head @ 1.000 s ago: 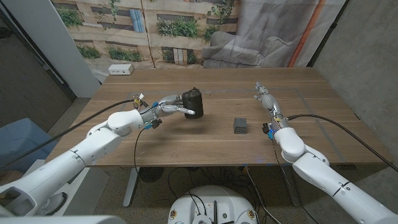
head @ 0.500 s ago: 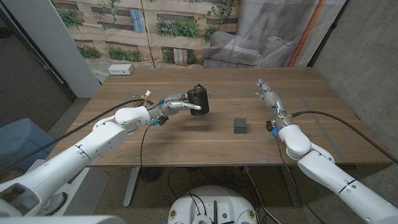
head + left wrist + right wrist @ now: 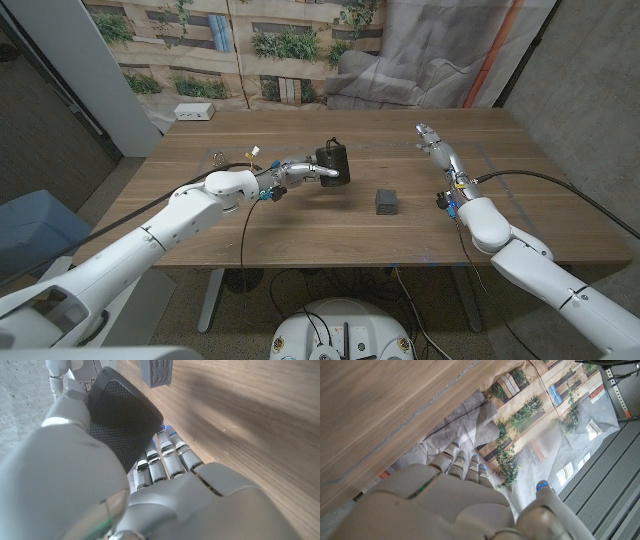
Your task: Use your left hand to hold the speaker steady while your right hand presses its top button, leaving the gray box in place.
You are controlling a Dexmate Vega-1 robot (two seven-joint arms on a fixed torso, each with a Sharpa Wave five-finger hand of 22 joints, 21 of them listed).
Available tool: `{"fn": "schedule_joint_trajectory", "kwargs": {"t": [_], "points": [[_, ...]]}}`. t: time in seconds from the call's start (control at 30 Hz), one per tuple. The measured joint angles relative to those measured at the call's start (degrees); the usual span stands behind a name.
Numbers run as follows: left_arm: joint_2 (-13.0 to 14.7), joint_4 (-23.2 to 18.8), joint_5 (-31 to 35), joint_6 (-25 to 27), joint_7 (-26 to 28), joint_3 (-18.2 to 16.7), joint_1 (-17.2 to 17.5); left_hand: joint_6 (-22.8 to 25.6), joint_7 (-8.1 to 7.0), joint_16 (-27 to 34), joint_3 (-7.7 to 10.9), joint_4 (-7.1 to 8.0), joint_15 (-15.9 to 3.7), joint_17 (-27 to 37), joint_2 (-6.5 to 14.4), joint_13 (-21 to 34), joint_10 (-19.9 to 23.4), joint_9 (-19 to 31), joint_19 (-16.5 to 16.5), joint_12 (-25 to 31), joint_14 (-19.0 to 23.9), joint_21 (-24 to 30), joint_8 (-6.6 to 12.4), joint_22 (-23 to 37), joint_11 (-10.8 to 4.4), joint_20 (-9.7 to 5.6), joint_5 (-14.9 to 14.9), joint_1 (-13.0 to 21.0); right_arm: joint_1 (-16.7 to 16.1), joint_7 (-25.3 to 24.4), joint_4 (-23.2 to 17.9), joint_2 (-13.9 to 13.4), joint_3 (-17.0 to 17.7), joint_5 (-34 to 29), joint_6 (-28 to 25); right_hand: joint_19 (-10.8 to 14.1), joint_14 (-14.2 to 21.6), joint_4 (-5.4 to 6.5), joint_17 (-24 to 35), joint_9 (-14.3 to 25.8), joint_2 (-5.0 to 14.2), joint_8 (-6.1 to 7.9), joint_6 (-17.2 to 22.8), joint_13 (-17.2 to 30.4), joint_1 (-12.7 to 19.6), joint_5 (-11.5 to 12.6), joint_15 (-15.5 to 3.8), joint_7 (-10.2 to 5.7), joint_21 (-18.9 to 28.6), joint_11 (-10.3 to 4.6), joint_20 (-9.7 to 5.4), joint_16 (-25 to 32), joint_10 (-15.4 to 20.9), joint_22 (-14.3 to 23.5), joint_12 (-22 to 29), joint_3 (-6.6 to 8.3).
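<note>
The black speaker (image 3: 334, 163) is held just above the table near its middle, and my left hand (image 3: 300, 172) grips it from the left side. In the left wrist view the speaker's mesh face (image 3: 125, 425) sits between my fingers. The small gray box (image 3: 386, 201) stands on the table to the right of the speaker; it also appears as the gray box (image 3: 156, 371) in the left wrist view. My right hand (image 3: 437, 148) is at the right side of the table, fingers straight and apart, holding nothing, well clear of box and speaker.
A white power strip (image 3: 194, 112) lies at the table's far left corner. A printed backdrop and a grey cloth hang behind the table. Cables trail from both arms over the front edge.
My left hand has carried the speaker rightward, toward the gray box. My right hand has risen slightly.
</note>
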Motion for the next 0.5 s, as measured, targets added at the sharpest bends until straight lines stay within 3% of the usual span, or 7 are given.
{"fn": "schedule_joint_trajectory", "kwargs": {"t": [0.07,0.13,0.3,0.4,0.5], "points": [[-0.39,0.2,-0.21,0.73,0.05,0.33,-0.39,0.48,0.48,0.11,0.0,0.0,0.0,0.07,0.0,0.03,0.2,0.0,0.33,0.12,0.02,0.0,0.0,0.07,0.2,0.12,-0.04,0.0,-0.2,0.13,-0.18,-0.57,0.27,-0.32,-0.08,0.08,0.41,-0.61,-0.06,0.0,-0.06,0.0,-0.01,0.09,-0.02,0.0,0.44,-0.01,0.0,0.22,0.08,0.0,0.18,0.0,0.0,-0.17],[-1.16,0.49,-0.79,2.03,0.18,0.84,-1.07,0.48,0.48,0.22,0.0,0.0,0.0,0.22,0.0,0.04,0.27,0.0,0.49,0.13,0.02,0.25,0.0,0.27,0.27,0.12,-0.15,0.0,-0.39,0.52,-0.42,-1.25,0.59,-0.76,-0.26,0.41,0.18,-0.88,-0.06,0.0,-1.43,0.0,-0.22,0.14,0.38,0.0,0.63,-0.22,-0.29,0.73,0.41,0.0,-0.34,0.0,0.0,-0.47],[-2.45,0.69,-2.4,5.77,1.38,1.49,-2.45,0.48,0.48,0.22,-0.01,0.01,0.19,0.38,0.0,0.09,0.38,0.01,1.21,0.14,0.21,0.46,0.0,0.28,0.38,0.22,0.03,0.0,-0.7,1.56,-1.12,-2.8,1.26,-1.4,-1.0,0.39,0.19,-1.38,-0.32,0.0,-1.45,-0.29,-0.65,0.14,0.4,0.0,0.63,-0.24,-0.35,0.8,0.43,0.0,-0.47,0.0,0.0,-0.5],[-3.09,0.56,-2.65,6.56,1.75,1.82,-3.52,0.49,0.5,0.22,-0.01,0.01,0.39,0.38,0.0,0.09,0.58,0.02,1.44,0.14,0.41,0.45,0.0,0.27,0.58,-0.01,0.04,0.0,-0.72,2.29,-1.23,-3.04,1.35,-1.52,-1.48,0.18,0.18,-2.14,-0.32,0.0,-1.9,-0.36,-1.14,0.14,0.85,0.0,0.63,-0.73,-0.56,-0.14,0.63,0.0,-0.92,0.0,0.0,-0.63],[-3.71,0.52,-4.29,10.6,2.96,2.11,-4.39,0.82,0.83,0.22,0.06,-0.06,0.39,0.38,0.0,0.09,0.61,0.02,1.73,0.14,0.43,0.68,0.0,0.28,0.61,0.13,0.04,0.0,-0.74,2.95,-1.61,-4.1,1.81,-1.51,-1.97,0.19,-0.13,-2.71,-0.58,0.0,-2.57,-0.36,-1.36,0.14,1.52,0.0,0.31,-0.95,-0.66,-0.54,0.63,0.0,-0.95,0.0,0.0,-0.71]]}}
